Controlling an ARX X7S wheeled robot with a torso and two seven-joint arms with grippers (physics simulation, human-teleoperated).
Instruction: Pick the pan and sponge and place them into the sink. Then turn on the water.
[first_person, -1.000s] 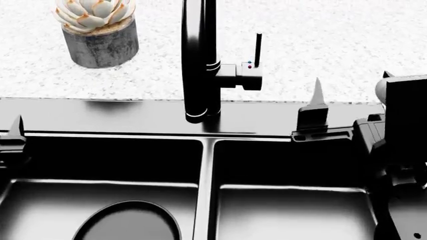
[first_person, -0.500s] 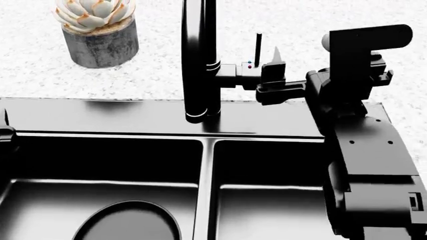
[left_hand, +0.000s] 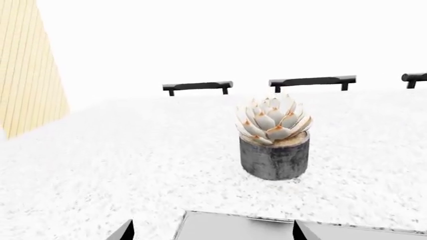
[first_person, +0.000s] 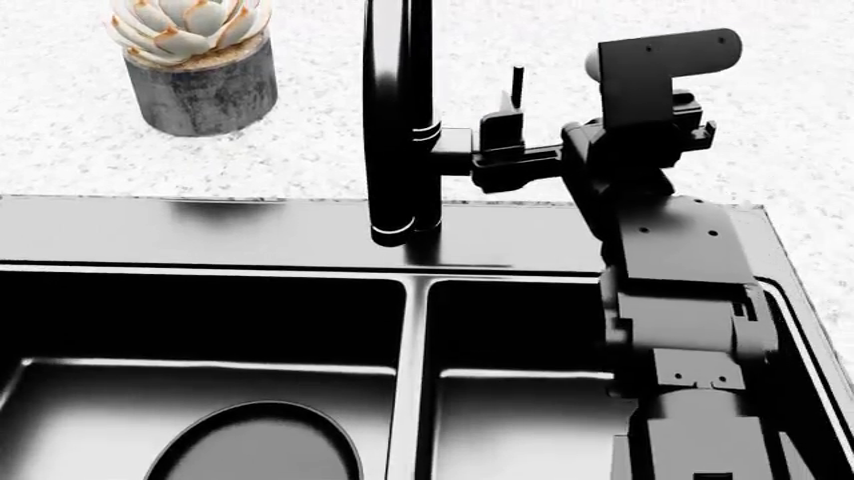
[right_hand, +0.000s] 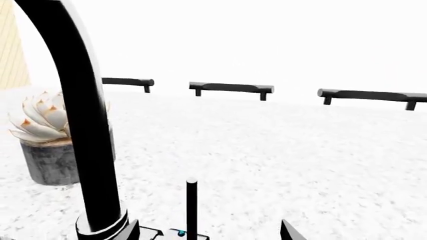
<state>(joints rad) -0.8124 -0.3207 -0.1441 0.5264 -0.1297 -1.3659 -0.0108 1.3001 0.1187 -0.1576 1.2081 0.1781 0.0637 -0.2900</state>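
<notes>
Water-on step is judged in hand. The right gripper (first_person: 503, 135), centre-right of the head view, is set at the tap lever (first_person: 515, 85) beside the black tap (first_person: 398, 120); spread or pinched cannot be told. The pan (first_person: 254, 445) is seen lower left in the sink (first_person: 414, 330). The sponge is not visible. Next, the lever would need pushing.

Bright, sharp render; glossy sink (first_person: 200, 232) glare.

The right gripper (first_person: 505, 128) has swung from three o'clock toward eleven, up and across the sink (first_person: 534, 250) rim, now straddling the tap lever (first_person: 515, 85). The left gripper has left the head view.
</notes>
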